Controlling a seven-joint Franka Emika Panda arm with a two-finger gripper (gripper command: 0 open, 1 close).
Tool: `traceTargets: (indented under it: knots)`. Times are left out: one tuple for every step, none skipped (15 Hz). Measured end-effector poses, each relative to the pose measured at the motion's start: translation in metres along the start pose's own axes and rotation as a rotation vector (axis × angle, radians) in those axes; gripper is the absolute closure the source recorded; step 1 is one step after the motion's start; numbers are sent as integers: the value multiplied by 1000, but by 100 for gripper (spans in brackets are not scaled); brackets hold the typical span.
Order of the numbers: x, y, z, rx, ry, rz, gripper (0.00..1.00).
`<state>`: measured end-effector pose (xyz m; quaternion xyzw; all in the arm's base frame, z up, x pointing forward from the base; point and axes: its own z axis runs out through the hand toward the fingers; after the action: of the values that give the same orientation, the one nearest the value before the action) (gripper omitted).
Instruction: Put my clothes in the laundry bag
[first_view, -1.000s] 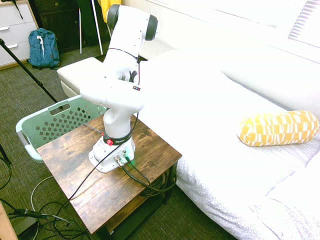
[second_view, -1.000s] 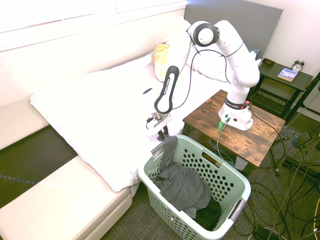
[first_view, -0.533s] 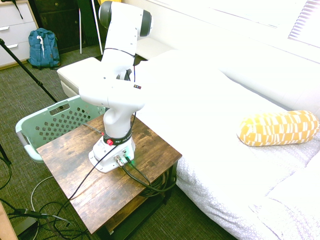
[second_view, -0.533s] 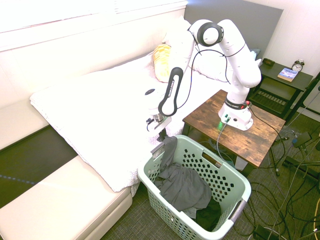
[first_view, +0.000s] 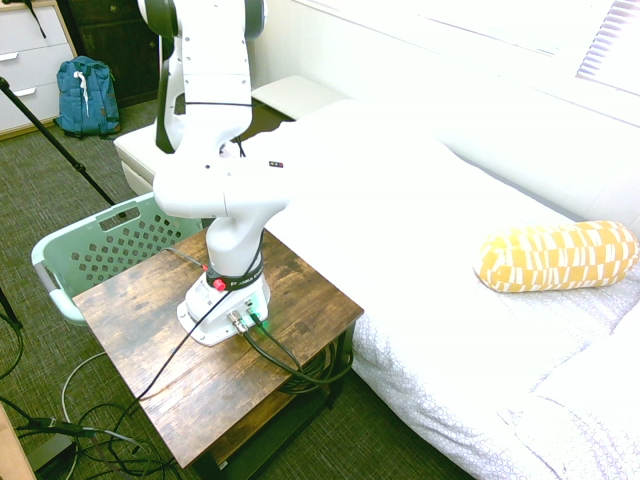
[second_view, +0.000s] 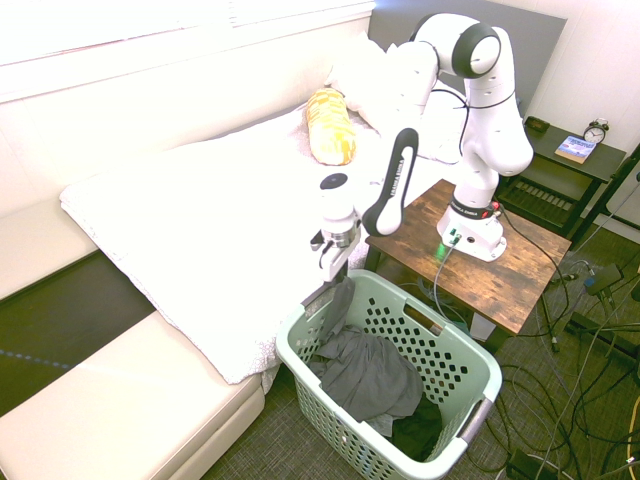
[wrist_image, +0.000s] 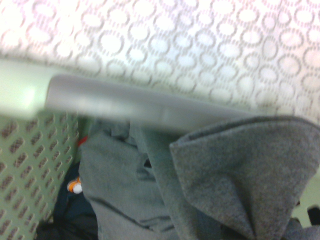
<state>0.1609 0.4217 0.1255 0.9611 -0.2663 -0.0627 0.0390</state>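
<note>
Over the last second the gripper (second_view: 343, 272) has moved from just beside the raised end of the grey garment (second_view: 370, 375) to right over it, and it's not yet clenched on that end. Task-wise that reads as lining up a fresh grip to get the last bit in: the bulk hangs below the tool inside the laundry basket (second_view: 325, 415), only the raised end is up at the handle-side rim next to the bed (second_view: 200, 230). Next, probably grip it, lift it clear of the rim, shift inward, release; snagging on the handle is the risk.
</note>
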Motion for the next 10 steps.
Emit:
traceTargets:
  knots:
    - [-18, 11, 1, -9, 15, -24, 100]
    - [-31, 20, 6, -23, 29, -45, 100]
    - [-40, 28, 12, -42, 41, -69, 0]
    - [-44, 32, 16, -60, 52, -86, 0]
    - [-45, 34, 18, -75, 63, -102, 0]
    - [-45, 36, 19, -85, 74, -116, 0]
    - [-44, 36, 19, -90, 78, -120, 0]
    - [-44, 36, 20, -92, 80, -123, 0]
    - [-42, 37, 20, -96, 82, -122, 0]
    - [-40, 37, 21, -101, 84, -119, 0]
